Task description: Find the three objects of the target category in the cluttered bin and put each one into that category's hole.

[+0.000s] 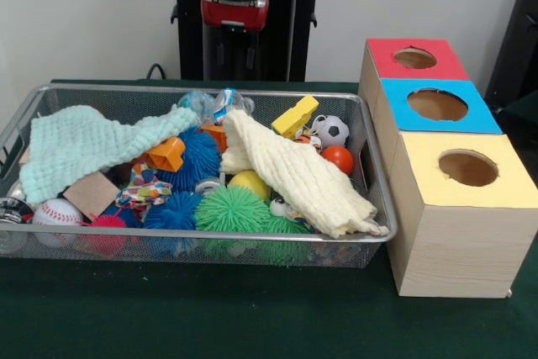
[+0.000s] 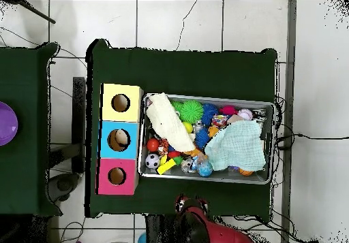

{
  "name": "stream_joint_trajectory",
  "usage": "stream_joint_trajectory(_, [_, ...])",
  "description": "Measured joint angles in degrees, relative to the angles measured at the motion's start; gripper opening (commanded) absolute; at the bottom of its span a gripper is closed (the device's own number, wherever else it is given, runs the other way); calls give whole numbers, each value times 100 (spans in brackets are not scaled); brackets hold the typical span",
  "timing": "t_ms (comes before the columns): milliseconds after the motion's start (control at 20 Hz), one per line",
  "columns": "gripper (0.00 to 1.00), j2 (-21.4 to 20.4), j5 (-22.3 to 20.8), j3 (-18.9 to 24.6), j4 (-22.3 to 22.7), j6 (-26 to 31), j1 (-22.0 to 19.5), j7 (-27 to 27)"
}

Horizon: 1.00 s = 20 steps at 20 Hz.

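Observation:
The bin (image 1: 210,237) of silver wire mesh stands on the green table, full of toys; it also shows in the overhead view (image 2: 271,145). The hole (image 1: 437,104) is the round opening in the blue top of the middle wooden box, right of the bin, and it shows in the overhead view (image 2: 118,139) too. My gripper (image 1: 236,39) hangs drawn back above the bin's far rim, apart from everything. In the overhead view the gripper (image 2: 189,203) is just outside the bin's near edge. Nothing shows in it.
A mint cloth (image 1: 84,145) and a cream cloth (image 1: 294,174) cover part of the toys. Spiky green (image 1: 233,208) and blue (image 1: 197,157) balls, a small soccer ball (image 1: 333,130), an orange ball (image 1: 338,159), a baseball (image 1: 56,212) and a yellow block (image 1: 296,115) show. Red-topped (image 1: 414,58) and yellow-topped (image 1: 467,168) holes flank the blue one.

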Motion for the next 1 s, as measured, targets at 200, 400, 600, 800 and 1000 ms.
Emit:
stream_joint_trajectory(200, [100,74,1,11,-1,0,-128,0])
stream_joint_trajectory(400, [100,131,1,17,-1,0,-233,0])
stream_joint_trajectory(600, [100,177,1,26,-2,0,-345,0])
stream_joint_trajectory(800, [100,224,2,27,-3,0,-374,0])
stream_joint_trajectory(1000, [100,289,2,27,-3,0,-336,0])
